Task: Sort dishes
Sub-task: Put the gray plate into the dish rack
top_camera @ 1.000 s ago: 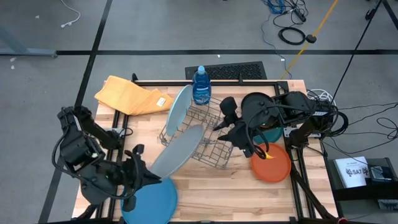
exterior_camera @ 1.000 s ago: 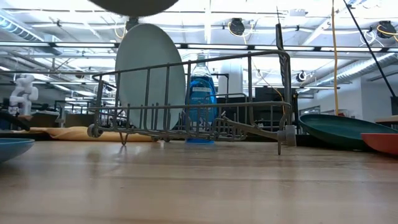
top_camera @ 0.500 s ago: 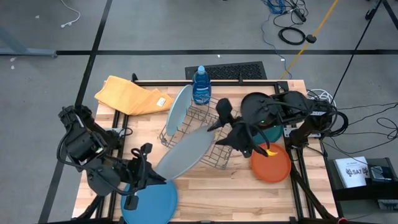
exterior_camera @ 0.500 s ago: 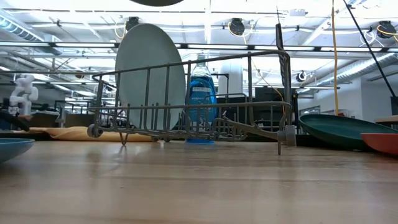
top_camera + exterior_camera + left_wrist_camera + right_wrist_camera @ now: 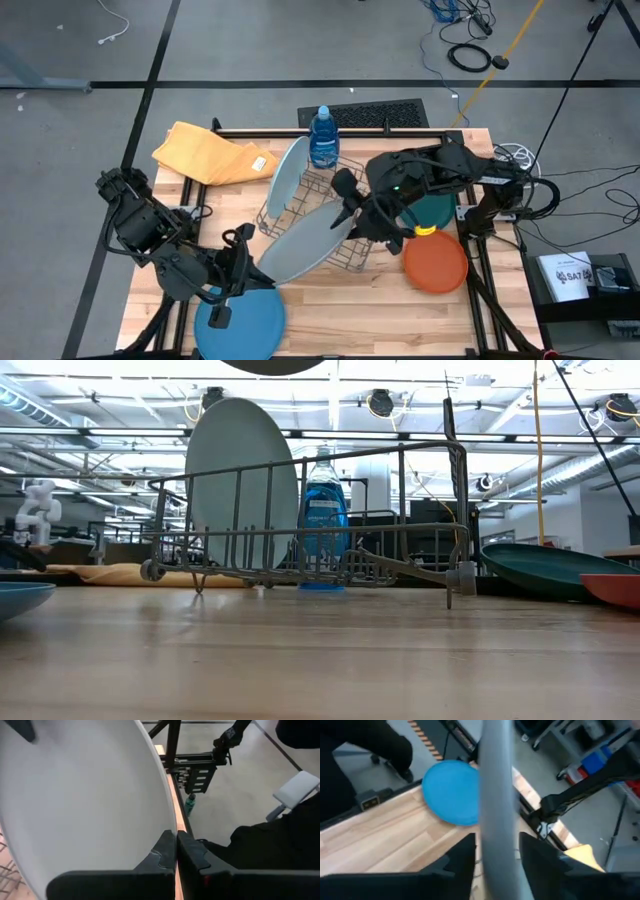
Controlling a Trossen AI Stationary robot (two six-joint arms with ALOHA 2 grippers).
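No legible writing; blue soap bottle (image 5: 323, 137) label unreadable behind rack (image 5: 310, 520).

a wire rack (image 5: 318, 222) sits at the centre of the wooden table (image 5: 340, 295); a blue bottle (image 5: 322, 137) above it, a yellow cloth (image 5: 208, 153) upper left.

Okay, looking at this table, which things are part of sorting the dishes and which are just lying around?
Part of the job:
grey plate, held by the left gripper
light blue plate in the rack
blue plate
orange plate
dark teal plate

Just lying about:
yellow cloth
dish soap bottle
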